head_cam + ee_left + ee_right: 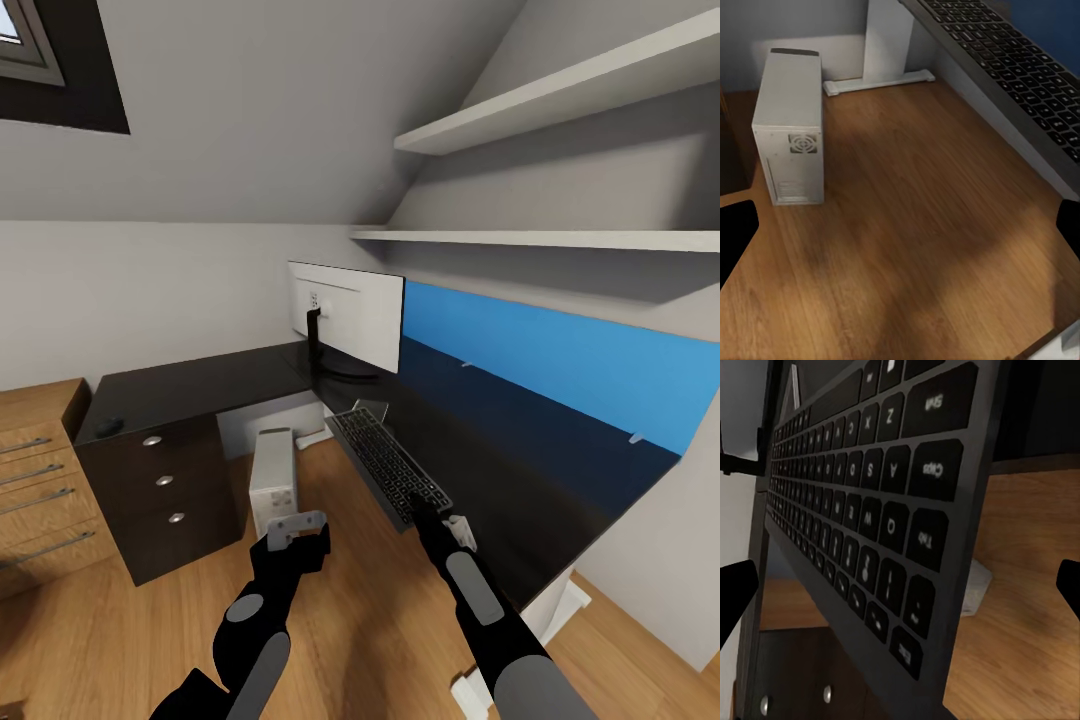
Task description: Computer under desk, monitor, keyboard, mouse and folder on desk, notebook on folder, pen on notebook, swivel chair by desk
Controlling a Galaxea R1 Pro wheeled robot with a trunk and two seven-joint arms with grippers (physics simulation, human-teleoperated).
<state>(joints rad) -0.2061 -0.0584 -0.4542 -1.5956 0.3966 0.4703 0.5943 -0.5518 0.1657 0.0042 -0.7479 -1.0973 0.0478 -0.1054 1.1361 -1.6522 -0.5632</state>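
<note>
The black desk point(200, 385) carries the monitor point(350, 315), its white back towards me. The black keyboard point(385, 462) lies along the desk's near edge and partly overhangs the floor. My right gripper point(428, 512) is at its near end, and in the right wrist view the keyboard point(870, 510) runs between wide-apart fingers. A small grey notebook point(372, 408) lies at the keyboard's far end. The mouse point(110, 425) sits on the desk's left wing. The computer point(272, 480) stands under the desk. My left gripper point(298, 530) hangs open and empty beside it. The folder, pen and swivel chair are out of view.
Dark drawers point(165, 480) with silver knobs stand under the desk's left wing, beside a light wood cabinet point(35, 480). Two white shelves point(560, 95) hang over the desk and a blue wall panel point(560, 350) runs behind it. A white desk leg point(889, 41) stands behind the computer point(789, 124).
</note>
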